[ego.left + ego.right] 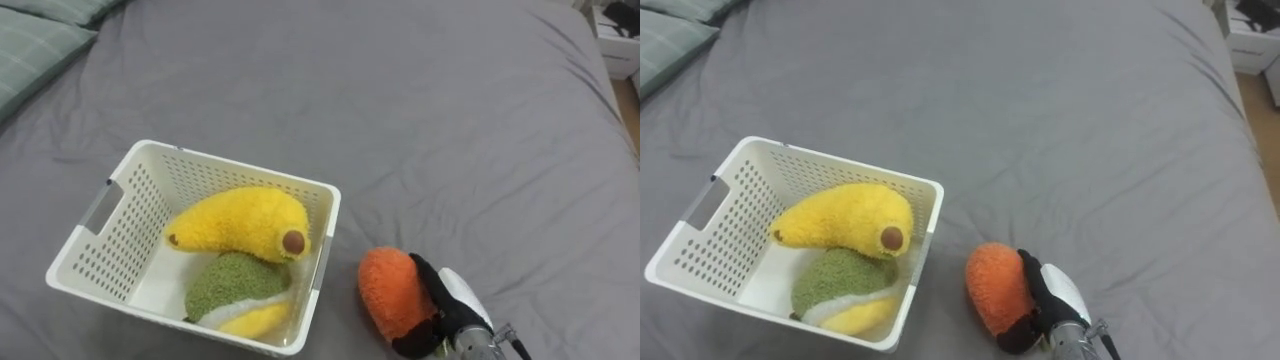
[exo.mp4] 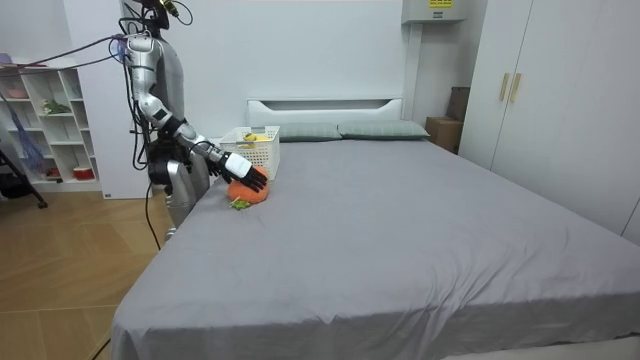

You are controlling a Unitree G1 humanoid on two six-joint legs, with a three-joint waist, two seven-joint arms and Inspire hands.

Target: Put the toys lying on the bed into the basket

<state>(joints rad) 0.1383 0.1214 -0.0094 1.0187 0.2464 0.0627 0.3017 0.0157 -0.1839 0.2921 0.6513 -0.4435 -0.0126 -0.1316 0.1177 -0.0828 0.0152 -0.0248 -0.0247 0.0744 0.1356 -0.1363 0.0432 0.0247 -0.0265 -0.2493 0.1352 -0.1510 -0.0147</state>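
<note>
An orange plush toy (image 1: 390, 292) lies on the grey bed (image 1: 420, 120) just right of a white basket (image 1: 135, 175). My right hand (image 1: 435, 305) has its dark fingers curled round the toy's right side, seen also in the right eye view as hand (image 1: 1040, 300) on toy (image 1: 995, 288). In the basket (image 1: 705, 205) lie a yellow plush banana (image 1: 240, 222) and a green and yellow plush toy (image 1: 235, 292). In the room view the robot stands at the bed's far-left side by the basket (image 2: 255, 152), right hand (image 2: 250, 175) on the orange toy (image 2: 243, 194).
Green pillows (image 1: 35, 40) lie at the bed's head, top left. A white bedside unit (image 1: 618, 40) stands past the bed's right edge. The room view has a white shelf (image 2: 50, 120) behind the robot and wardrobes (image 2: 545, 90) on its right.
</note>
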